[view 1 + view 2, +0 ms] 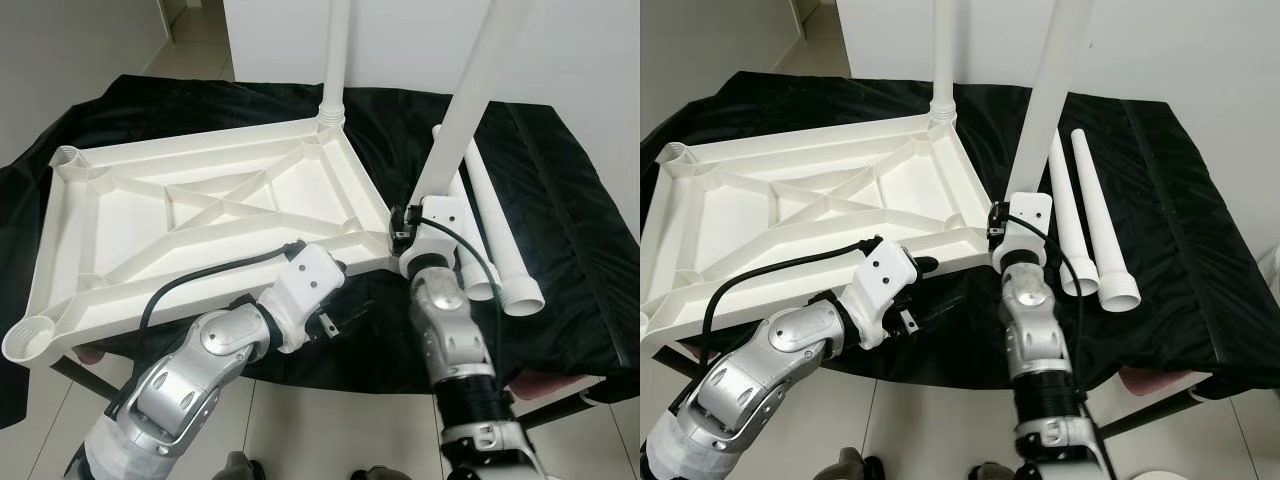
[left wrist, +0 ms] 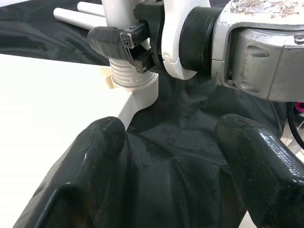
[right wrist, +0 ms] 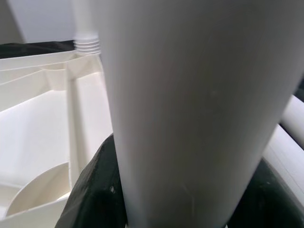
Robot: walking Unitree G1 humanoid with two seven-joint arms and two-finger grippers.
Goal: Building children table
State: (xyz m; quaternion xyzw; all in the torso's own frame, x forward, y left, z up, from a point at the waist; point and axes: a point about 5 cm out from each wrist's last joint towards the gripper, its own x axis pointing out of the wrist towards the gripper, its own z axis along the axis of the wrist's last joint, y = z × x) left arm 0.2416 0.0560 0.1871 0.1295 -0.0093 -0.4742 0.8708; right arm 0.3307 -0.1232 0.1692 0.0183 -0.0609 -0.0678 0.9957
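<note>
a black cloth [image 1: 560, 200] is spread over the work surface, draping down its sides, and most of it is taken up by the white tabletop [image 1: 200, 215] lying upside down, ribs and cross braces facing up, with a round socket at each corner. at the far right corner one white leg [image 1: 336, 60] already stands upright in its socket, rising out of the top of the picture. at the near right corner a second leg [image 1: 478, 90] leans up and a little to the right, its ribbed lower end sitting at the corner socket [image 2: 135, 88]. the right gripper [image 1: 418, 222] is clamped around that second leg just above the socket, its black fingers [image 2: 107, 40] pressed on either side of the tube, the silver forearm reaching up from below. the left gripper [image 2: 166, 156] sits just beside the tabletop's near edge, close to the same corner, its two black fingers spread wide and holding nothing, with the black cloth showing between them; one fingertip is right by the white edge, though i cannot tell if it touches. to the right of the standing leg, two spare legs [image 1: 490, 240] lie side by side on the cloth, wide open ends toward the near edge. below the table there is pale tiled floor [image 1: 300, 430].
</note>
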